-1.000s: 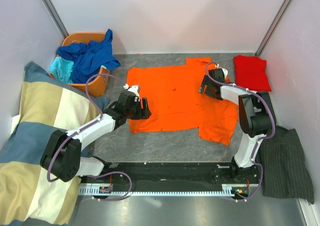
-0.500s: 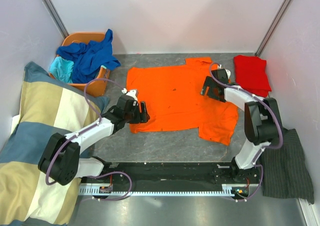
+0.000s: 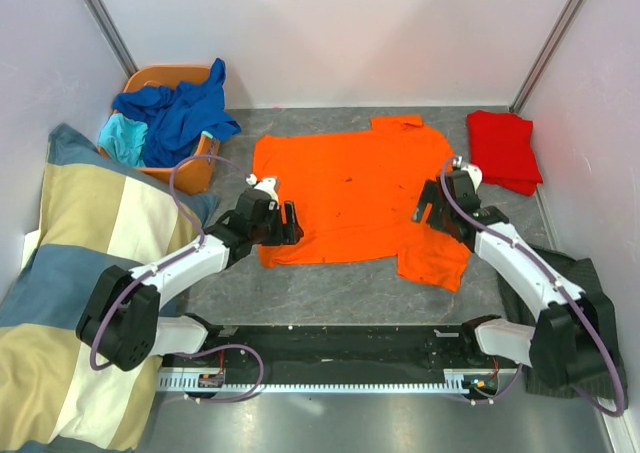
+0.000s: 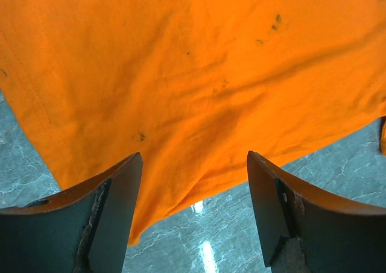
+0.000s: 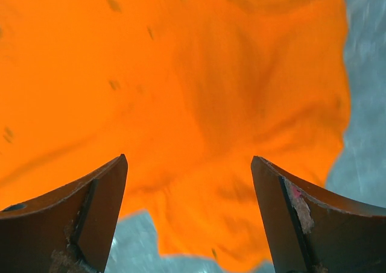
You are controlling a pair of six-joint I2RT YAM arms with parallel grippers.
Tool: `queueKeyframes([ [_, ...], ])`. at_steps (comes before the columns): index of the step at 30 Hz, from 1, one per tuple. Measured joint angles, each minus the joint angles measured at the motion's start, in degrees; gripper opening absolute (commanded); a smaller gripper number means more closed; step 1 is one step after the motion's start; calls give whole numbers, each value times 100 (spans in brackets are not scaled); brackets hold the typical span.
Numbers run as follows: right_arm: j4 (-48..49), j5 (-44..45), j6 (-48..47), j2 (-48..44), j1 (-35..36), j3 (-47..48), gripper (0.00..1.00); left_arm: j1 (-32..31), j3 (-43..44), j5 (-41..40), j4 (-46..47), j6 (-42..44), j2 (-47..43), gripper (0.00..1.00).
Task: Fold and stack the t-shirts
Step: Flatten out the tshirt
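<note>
The orange t-shirt (image 3: 350,193) lies spread flat on the table (image 3: 330,283), ready for folding. The left claw (image 3: 290,223) hovers at its near-left hem and the right claw (image 3: 428,205) by its right sleeve, both spread apart and empty, probably to pinch 2 edges. A folded red t-shirt (image 3: 503,148) sits far right.

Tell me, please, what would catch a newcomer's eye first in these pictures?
The bright orange t-shirt spread flat in the middle stands out first, with the left gripper open at its left edge and the right gripper open over its right end. Next come the folded red t-shirt at the far right and the orange basket of blue t-shirts at the far left.
</note>
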Motion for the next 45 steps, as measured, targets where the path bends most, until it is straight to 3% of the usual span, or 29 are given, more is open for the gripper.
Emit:
queueKeyframes([
  [8, -758, 177, 664, -1137, 555, -916, 91, -192, 0, -2, 4, -61, 76, 76],
  [19, -1729, 1014, 2035, -2131, 1506, -1322, 89, -382, -319, -457, -87, -417, -203, 77],
  [33, -1832, 1355, 2328, -1633, 1628, -1283, 91, -275, 431, -732, -136, -654, 1266, 77],
  [45, -1725, 1447, 2229, -1394, 1628, -1263, 93, 1027, 732, -699, -450, -691, 1464, 77],
])
